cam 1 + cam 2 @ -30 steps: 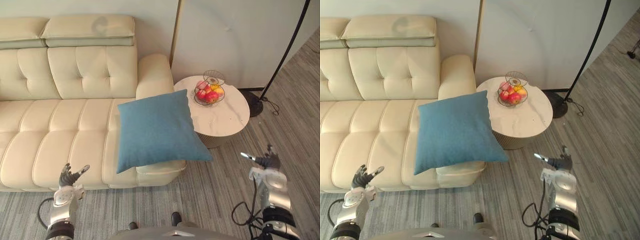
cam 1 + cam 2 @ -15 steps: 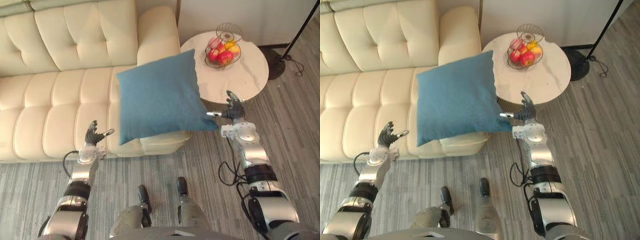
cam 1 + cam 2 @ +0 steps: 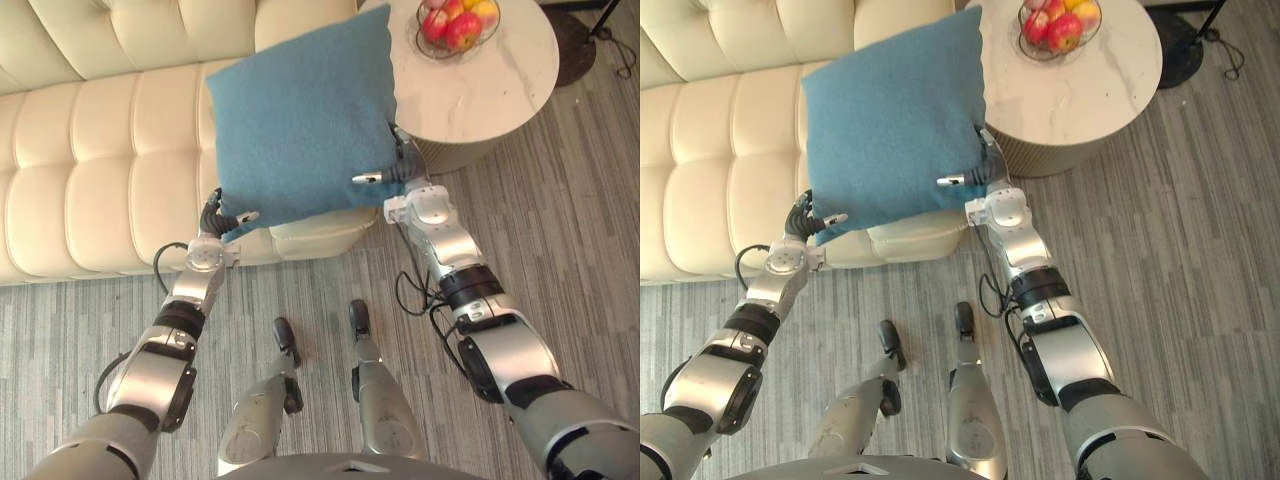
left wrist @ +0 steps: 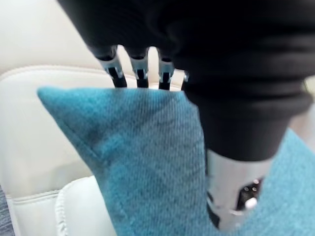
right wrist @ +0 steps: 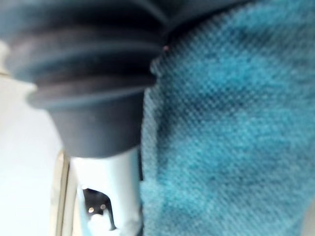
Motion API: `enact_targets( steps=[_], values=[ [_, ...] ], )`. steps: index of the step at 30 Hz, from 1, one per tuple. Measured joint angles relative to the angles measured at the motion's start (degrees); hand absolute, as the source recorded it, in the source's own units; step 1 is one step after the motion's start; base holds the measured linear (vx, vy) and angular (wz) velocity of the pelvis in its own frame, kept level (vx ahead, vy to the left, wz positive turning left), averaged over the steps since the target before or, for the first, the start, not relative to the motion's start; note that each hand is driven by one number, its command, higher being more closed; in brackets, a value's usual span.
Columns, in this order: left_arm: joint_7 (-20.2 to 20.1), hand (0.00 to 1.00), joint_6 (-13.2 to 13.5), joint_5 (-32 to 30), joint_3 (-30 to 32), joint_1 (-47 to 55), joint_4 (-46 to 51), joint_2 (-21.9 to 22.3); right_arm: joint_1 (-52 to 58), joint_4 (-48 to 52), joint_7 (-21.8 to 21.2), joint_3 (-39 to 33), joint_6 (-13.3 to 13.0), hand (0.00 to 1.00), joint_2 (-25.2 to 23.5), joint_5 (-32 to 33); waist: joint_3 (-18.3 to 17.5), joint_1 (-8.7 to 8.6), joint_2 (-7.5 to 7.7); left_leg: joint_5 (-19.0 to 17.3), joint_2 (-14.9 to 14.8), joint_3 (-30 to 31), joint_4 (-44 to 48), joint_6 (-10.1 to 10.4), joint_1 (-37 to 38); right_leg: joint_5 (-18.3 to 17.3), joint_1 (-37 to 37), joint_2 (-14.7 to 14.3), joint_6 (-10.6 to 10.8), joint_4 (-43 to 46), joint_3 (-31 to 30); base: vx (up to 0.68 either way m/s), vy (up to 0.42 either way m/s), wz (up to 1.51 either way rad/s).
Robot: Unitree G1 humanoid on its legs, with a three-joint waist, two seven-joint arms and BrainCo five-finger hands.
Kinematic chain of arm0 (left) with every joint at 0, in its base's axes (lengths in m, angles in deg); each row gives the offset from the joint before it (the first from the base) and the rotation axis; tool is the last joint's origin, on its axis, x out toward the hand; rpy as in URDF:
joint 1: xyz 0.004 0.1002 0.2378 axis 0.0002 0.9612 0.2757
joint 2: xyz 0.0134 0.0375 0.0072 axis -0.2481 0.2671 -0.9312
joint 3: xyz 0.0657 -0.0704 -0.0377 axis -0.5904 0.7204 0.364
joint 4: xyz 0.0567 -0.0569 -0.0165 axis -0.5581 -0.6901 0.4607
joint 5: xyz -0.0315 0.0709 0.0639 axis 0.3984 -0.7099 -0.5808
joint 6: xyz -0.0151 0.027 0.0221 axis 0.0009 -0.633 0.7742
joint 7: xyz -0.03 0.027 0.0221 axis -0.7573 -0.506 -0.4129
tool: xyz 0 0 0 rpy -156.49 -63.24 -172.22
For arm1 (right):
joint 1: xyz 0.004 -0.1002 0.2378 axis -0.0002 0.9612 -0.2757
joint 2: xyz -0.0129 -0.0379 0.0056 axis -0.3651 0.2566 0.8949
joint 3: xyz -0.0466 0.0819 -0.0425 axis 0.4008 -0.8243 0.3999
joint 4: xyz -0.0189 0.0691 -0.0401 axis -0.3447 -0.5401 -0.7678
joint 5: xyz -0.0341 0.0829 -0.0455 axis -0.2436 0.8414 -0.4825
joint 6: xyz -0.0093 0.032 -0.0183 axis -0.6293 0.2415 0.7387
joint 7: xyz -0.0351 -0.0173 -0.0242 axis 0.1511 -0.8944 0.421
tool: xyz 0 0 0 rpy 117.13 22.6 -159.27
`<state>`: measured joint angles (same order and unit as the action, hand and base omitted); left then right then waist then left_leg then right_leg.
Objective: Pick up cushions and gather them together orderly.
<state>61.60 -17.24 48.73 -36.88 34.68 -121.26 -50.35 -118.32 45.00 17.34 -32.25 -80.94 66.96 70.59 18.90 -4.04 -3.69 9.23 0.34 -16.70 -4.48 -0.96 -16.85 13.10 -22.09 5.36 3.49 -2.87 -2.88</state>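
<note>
Square teal-blue fabric cushion (image 3: 300, 110) lies over armrest end of cream tufted leather sofa (image 3: 90, 170). Left hand (image 3: 215, 218) and right hand (image 3: 399, 170) at its lower corners, sofa front. Fabric partly hides both hands' fingers: cannot tell if gripping.

Cream sofa (image 3: 100, 150), rnd marble tbl (image 3: 500, 80), grey floor (image 3: 580, 250)

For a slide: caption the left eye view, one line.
Left hand and right hand at the near corners of a square blue fabric cushion on a cream tufted leather sofa.

Head stereo pair steeply down on shared sofa (image 3: 100, 150) and cushion (image 3: 300, 110); wrist cameras seemingly against cushion.
</note>
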Motion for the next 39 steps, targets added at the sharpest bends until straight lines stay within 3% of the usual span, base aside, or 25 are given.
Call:
enact_targets(
  steps=[9, 16, 21, 31, 39],
  values=[
    [2.64, 1.00, -1.35, 2.64, -0.61, -7.17, -1.41, 0.40, -2.43, 4.20, 1.93, 3.12, 0.73, 1.00, -0.60, -0.23, 1.19, 0.43, 0.51, 1.05, -1.54, -2.05, -0.36, 1.25, -5.20, 0.58, -5.44, -0.84, -0.78, 0.22, 0.28, -0.02, -0.008, -0.01],
    [4.95, 1.00, -1.37, 7.75, -0.28, -7.30, 5.80, -0.02, 0.03, 10.92, 3.72, 2.62, 0.40, 1.00, 0.02, 1.85, 1.23, 0.77, 0.54, 1.00, -2.32, -2.35, -0.36, 1.70, -5.93, 1.17, -5.88, -1.25, -0.74, 0.23, 1.13, 0.01, 0.010, 0.02],
    [5.07, 1.00, -1.37, 8.05, -0.32, -7.10, 9.76, 0.15, 4.26, 14.61, 3.80, 1.07, -0.62, 1.00, -0.25, 4.54, 1.27, 1.04, 0.60, 0.91, -2.38, -2.03, -0.36, 1.79, -5.17, 1.12, -4.86, -1.19, -0.77, 0.23, 1.78, 0.01, 0.023, 0.05],
    [6.95, 1.00, -1.24, 6.87, -0.44, 2.52, 24.20, 2.59, 18.28, 24.15, 4.50, 0.64, -1.85, 1.00, -2.46, 9.77, 1.26, 0.58, 0.66, 0.44, -3.26, -1.95, -0.01, 2.07, -0.02, -0.69, 1.25, -1.45, -1.28, 0.25, 4.05, 0.02, -0.010, 0.09],
    [7.46, 1.00, -1.17, 5.16, -0.46, 16.03, 42.08, 4.42, 32.64, 35.30, 4.47, 0.66, -1.91, 1.00, -6.12, 11.32, 1.10, 0.56, 0.75, -0.21, -3.62, 0.80, -0.01, 2.86, 5.45, -3.27, 7.68, -1.85, -1.57, 1.22, 6.89, 0.07, -0.030, 0.16]
  ],
)
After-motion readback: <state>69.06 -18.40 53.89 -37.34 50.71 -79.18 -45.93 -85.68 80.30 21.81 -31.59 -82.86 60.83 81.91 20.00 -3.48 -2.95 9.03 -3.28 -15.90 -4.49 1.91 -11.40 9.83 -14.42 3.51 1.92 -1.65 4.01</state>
